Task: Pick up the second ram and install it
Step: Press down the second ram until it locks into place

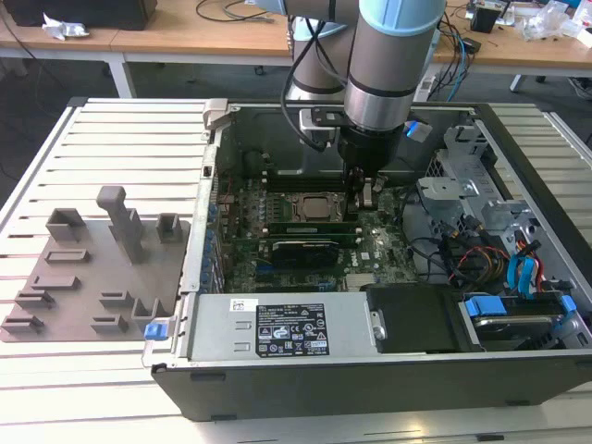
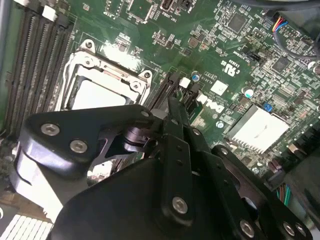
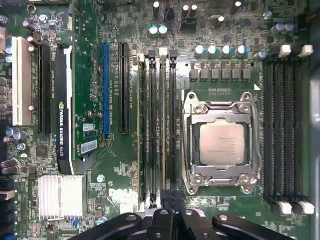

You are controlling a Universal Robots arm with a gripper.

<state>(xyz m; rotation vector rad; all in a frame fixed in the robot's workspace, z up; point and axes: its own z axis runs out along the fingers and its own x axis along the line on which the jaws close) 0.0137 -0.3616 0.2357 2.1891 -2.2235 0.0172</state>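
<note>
Inside the open computer case (image 1: 370, 379), the second ram (image 3: 162, 125) is a long narrow green stick standing edge-up in a slot beside the square CPU socket (image 3: 222, 142). In the exterior view the stick (image 1: 305, 226) runs along the near side of the socket (image 1: 310, 205). Another stick (image 3: 141, 125) sits two slots away. My gripper (image 3: 167, 199) hangs straight down over one end of the second ram with its black fingers drawn together. In the second wrist view the fingertips (image 2: 172, 107) reach that slot's end by a white latch (image 2: 184, 82). I cannot see whether they touch the stick.
A wide black expansion card (image 3: 64, 100) stands beyond the sticks, with a finned heat sink (image 3: 61, 196) near it. Several empty memory slots (image 3: 285, 125) lie on the socket's other side. Grey holder blocks (image 1: 102, 268) sit outside the case, at the exterior view's left. Drive bays and cables (image 1: 509, 264) crowd the right.
</note>
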